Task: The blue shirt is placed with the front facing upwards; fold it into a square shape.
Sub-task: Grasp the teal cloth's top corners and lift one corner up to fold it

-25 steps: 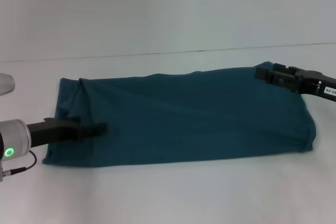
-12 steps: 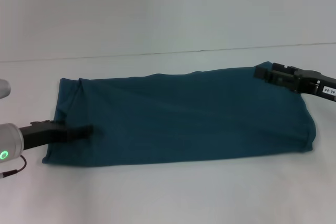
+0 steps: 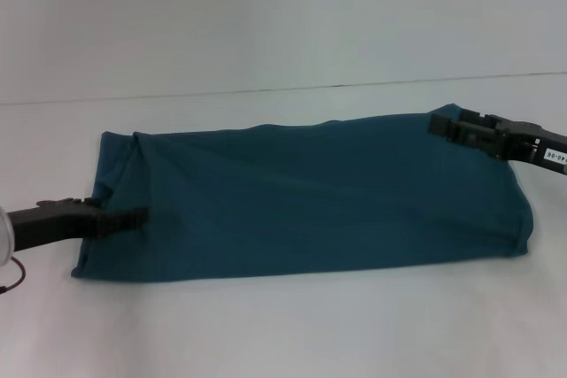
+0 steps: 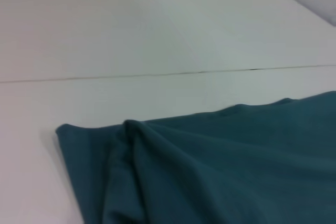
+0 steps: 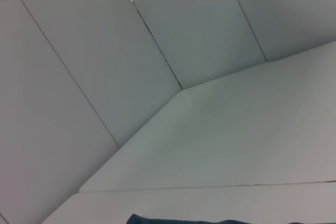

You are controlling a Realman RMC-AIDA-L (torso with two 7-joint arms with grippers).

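The blue shirt [image 3: 310, 192] lies on the white table [image 3: 266, 325] as a long folded band running left to right, plain side up, with no lettering showing. My left gripper [image 3: 133, 216] rests low over the shirt's left end, near its front corner. The left wrist view shows that end of the shirt [image 4: 220, 166] with a raised crease by the far corner. My right gripper [image 3: 443, 124] sits at the shirt's far right corner. Only a sliver of the shirt [image 5: 157, 220] appears in the right wrist view.
The table's back edge [image 3: 266, 90] runs behind the shirt against a pale wall. Bare tabletop surrounds the shirt in front, behind and on both sides.
My left arm has drawn back to the left, its tip sliding from further in on the shirt to near the left edge. The right arm and the shirt have stayed put.
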